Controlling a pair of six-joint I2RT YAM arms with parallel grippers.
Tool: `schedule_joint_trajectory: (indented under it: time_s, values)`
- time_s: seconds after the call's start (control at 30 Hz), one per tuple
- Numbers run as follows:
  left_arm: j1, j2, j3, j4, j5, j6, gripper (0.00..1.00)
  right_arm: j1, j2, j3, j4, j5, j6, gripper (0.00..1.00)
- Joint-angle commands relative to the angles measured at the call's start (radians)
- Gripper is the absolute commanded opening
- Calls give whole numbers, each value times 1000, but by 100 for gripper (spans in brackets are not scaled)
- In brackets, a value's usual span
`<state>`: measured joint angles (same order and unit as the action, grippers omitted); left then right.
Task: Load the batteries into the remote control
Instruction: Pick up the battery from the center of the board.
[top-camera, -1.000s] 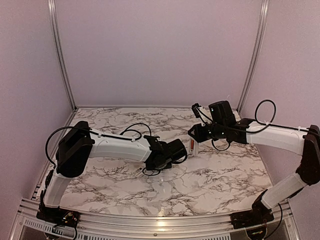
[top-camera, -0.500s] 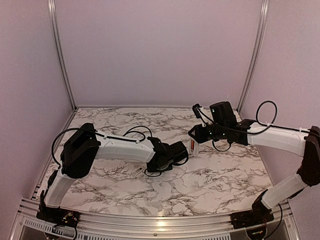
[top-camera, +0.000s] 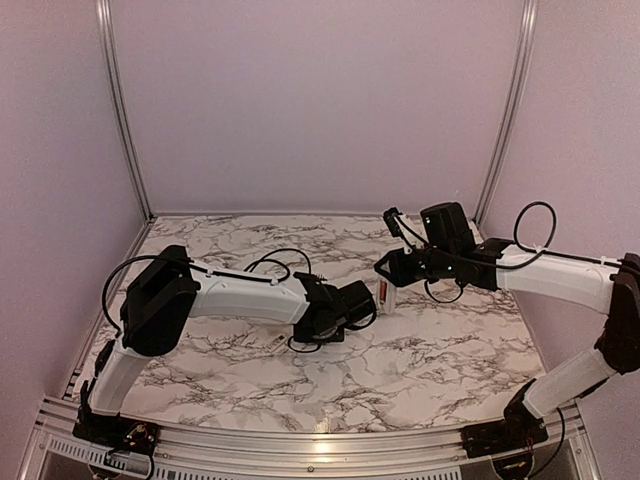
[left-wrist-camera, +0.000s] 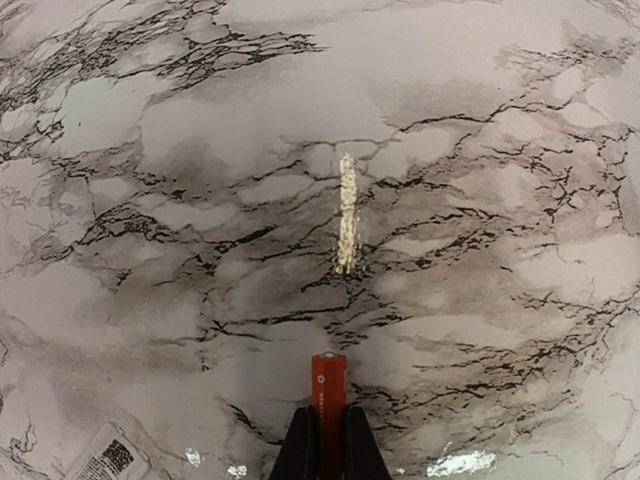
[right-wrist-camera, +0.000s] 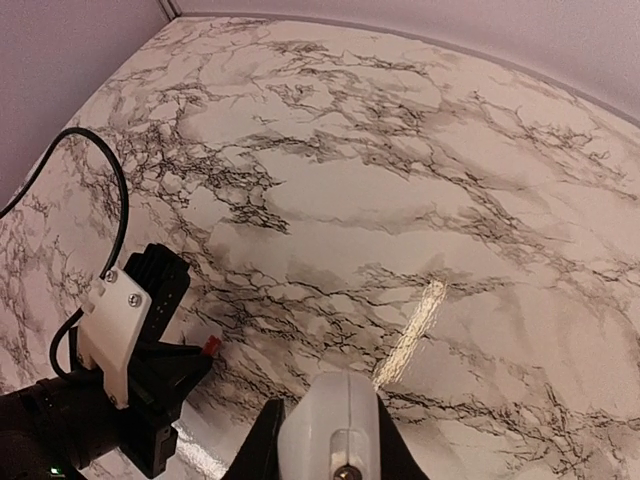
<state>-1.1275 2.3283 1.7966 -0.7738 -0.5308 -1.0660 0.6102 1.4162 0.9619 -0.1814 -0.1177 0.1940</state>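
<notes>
L gripper (left-wrist-camera: 328, 425) pinching battery (left-wrist-camera: 328, 378), R gripper (right-wrist-camera: 330, 445) clamping remote (right-wrist-camera: 331, 402)

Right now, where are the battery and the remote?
battery (left-wrist-camera: 328, 378), left wrist view: middle of its orange body.
remote (right-wrist-camera: 326, 415), right wrist view: its white near end.

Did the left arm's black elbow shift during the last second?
Yes. The left arm's elbow slid slightly rightward, away from the left aluminium post.
</notes>
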Motion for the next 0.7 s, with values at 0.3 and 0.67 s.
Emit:
schedule_joint_trajectory:
  time_s: [0.3, 0.67]
  values:
    - [8, -240, -387, 227, 331, 349, 0, -4, -68, -9, 9, -195, 10, 0]
    - [-38, -337, -582, 159, 493, 442, 11, -4, -82, -7, -9, -211, 2, 0]
